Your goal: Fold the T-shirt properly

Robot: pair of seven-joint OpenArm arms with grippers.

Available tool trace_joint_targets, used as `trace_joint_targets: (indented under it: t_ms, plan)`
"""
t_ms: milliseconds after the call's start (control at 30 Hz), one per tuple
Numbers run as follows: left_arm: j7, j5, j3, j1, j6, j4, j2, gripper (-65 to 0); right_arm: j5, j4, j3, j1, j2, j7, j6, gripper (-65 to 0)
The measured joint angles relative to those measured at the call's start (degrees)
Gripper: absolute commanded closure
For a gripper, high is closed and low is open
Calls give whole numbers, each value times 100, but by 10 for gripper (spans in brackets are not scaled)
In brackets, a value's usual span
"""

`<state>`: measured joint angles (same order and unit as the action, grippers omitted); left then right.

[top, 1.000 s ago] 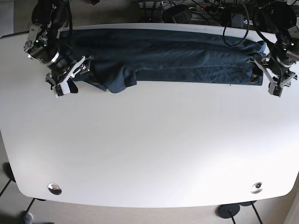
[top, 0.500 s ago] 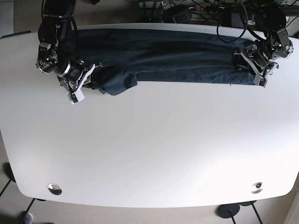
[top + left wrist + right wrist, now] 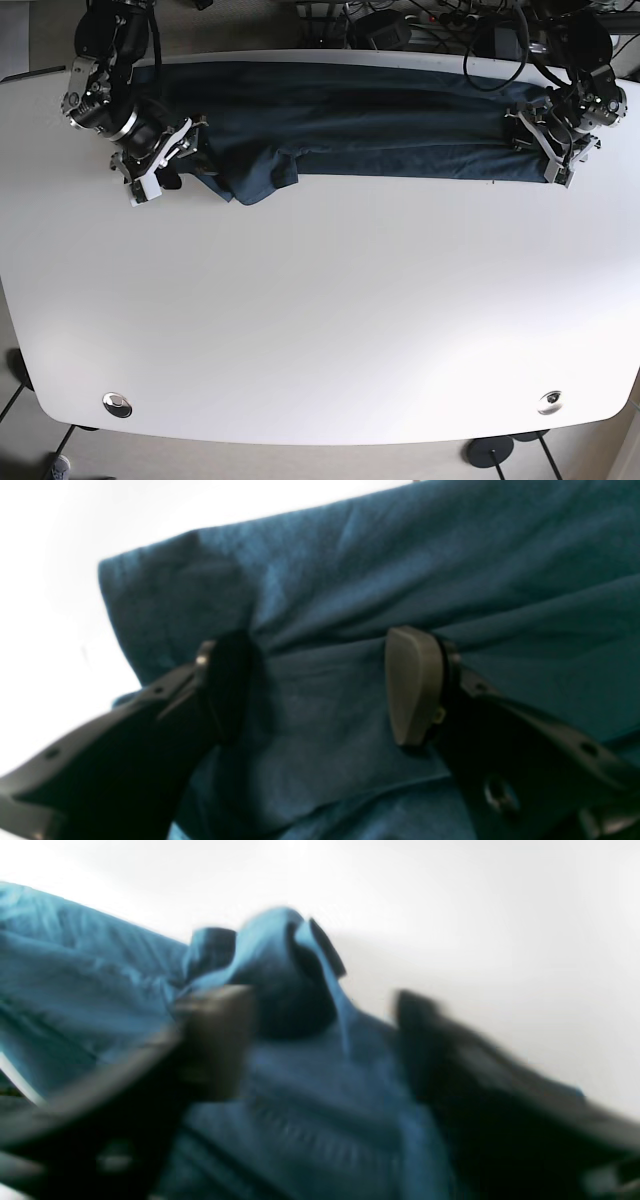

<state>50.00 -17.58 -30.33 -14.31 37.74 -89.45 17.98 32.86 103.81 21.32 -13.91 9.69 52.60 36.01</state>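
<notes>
A dark blue T-shirt (image 3: 380, 125) lies folded into a long band along the far edge of the white table (image 3: 320, 300). One sleeve (image 3: 255, 178) sticks out toward the front near its left end. My left gripper (image 3: 556, 163) is at the shirt's right end. In the left wrist view it (image 3: 320, 690) is open, with its fingers (image 3: 415, 690) pressed on the fabric (image 3: 400, 570) near the hem corner. My right gripper (image 3: 163, 165) is at the shirt's left end. In the blurred right wrist view it (image 3: 320, 1040) is open astride a raised fold of cloth (image 3: 285, 965).
Cables and equipment (image 3: 420, 25) crowd the area behind the table's far edge. Two round metal fittings (image 3: 117, 403) (image 3: 549, 402) sit near the front corners. The table's front edge curves inward at both sides.
My left gripper has come in from beside the shirt onto its right end and stays there. My right gripper has shifted slightly at the left end, nudging the sleeve.
</notes>
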Motion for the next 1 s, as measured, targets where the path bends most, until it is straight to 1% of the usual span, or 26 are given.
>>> trace_joint_targets:
  t_ms: [33, 133, 167, 200, 267, 300, 367, 433, 567, 667, 700, 733, 800, 867, 1000]
  plan:
    - [2, 2, 0, 0, -2, -2, -2, -383, -9, -188, 2, 114, 11, 15, -2, -537]
    - [4, 0, 0, 0, -2, -13, -2, -383, -46, -881, -24, 509, 83, 13, -2, -534]
    - [4, 2, 0, 0, -2, -13, -2, -383, -50, -1054, -131, 601, 133, -11, -22, -514]
    - [4, 4, 0, 0, -2, -13, -2, -383, -48, -1198, -247, 669, 179, -9, -17, -479]
    - [2, 9, 0, 0, -2, -13, -4, -383, -44, -1425, -372, 761, 208, -28, 2, -377]
    - [4, 4, 0, 0, -2, -13, -2, -383, -46, -1523, -369, 804, 205, -26, 2, -315]
    - [4, 9, 0, 0, -2, -13, -2, -383, -48, -1681, -365, 868, 208, -76, 2, -174]
    - [4, 17, 0, 0, -2, -13, -7, -383, -46, -1768, -365, 883, 208, -332, -2, -25]
    - [2, 15, 0, 0, -2, -13, -7, -383, 4, -1725, -306, 828, 221, -402, -4, -14]
    - [2, 13, 0, 0, -2, -13, -4, -383, 7, -1010, 81, 413, 190, -348, -2, -14]
    - [4, 15, 0, 0, -2, -13, -2, -383, -2, -719, 144, 264, 181, -221, -4, -14]
    - [4, 20, 0, 0, -2, -13, -4, -383, -2, -313, 260, 55, 83, -92, -15, -14]
    - [0, 15, 0, 0, 0, -13, 0, -383, 48, 361, 492, -365, -129, -15, 4, -14]
    - [2, 22, 0, 0, -2, -11, -2, -383, 42, 645, 651, -715, -275, 17, 15, -14]
    - [2, 20, 0, 2, -13, -11, -2, -383, 15, 656, 750, -1097, -286, 2, 20, -14]
